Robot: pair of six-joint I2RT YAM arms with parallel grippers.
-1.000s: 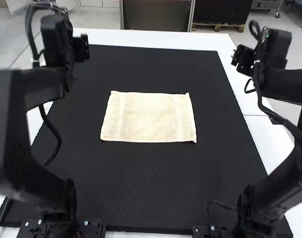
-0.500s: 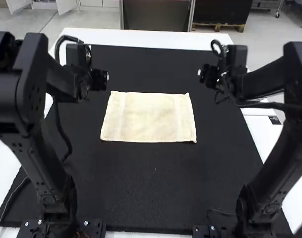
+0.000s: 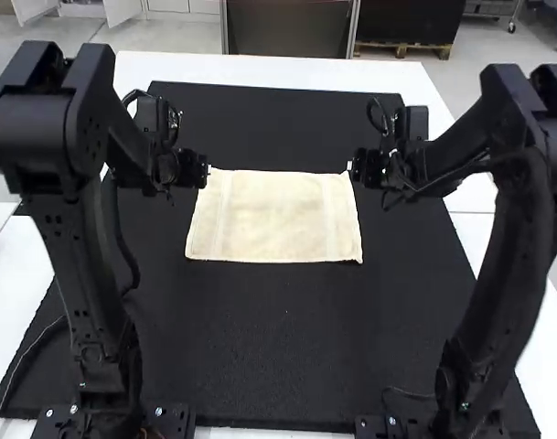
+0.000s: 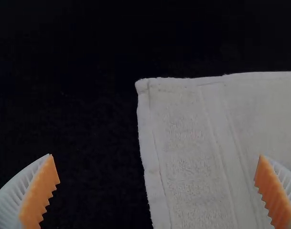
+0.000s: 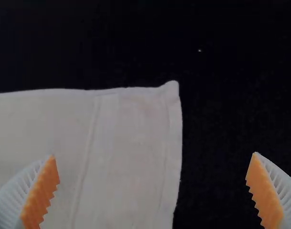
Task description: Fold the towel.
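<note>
1. Reaching forward from your near left side, your left arm (image 3: 86,274) stands over the black mat (image 3: 287,366), its end effector (image 3: 207,171) at the towel's far left corner.
2. Your left end effector is wide open and has hold of nothing. Its white ribbed fingers (image 4: 14,200) with orange pads (image 4: 39,193) stand well apart, the outer one over the mat, the inner one over the towel.
3. Between your two end effectors, and running from them back toward you, the cream towel (image 3: 273,217) lies spread flat on the mat, its long edges running left to right. You can see a band alongside each short end.
4. Your right end effector (image 3: 351,168) is at the towel's far right corner, where the tip pokes up slightly. It is wide open too, with nothing in its grip: inner finger over the towel, outer finger over the mat.
5. Your right arm (image 3: 502,256) leans in from the near right, and the white surface (image 3: 260,69) shows past the mat, beyond both end effectors and out to either side.
</note>
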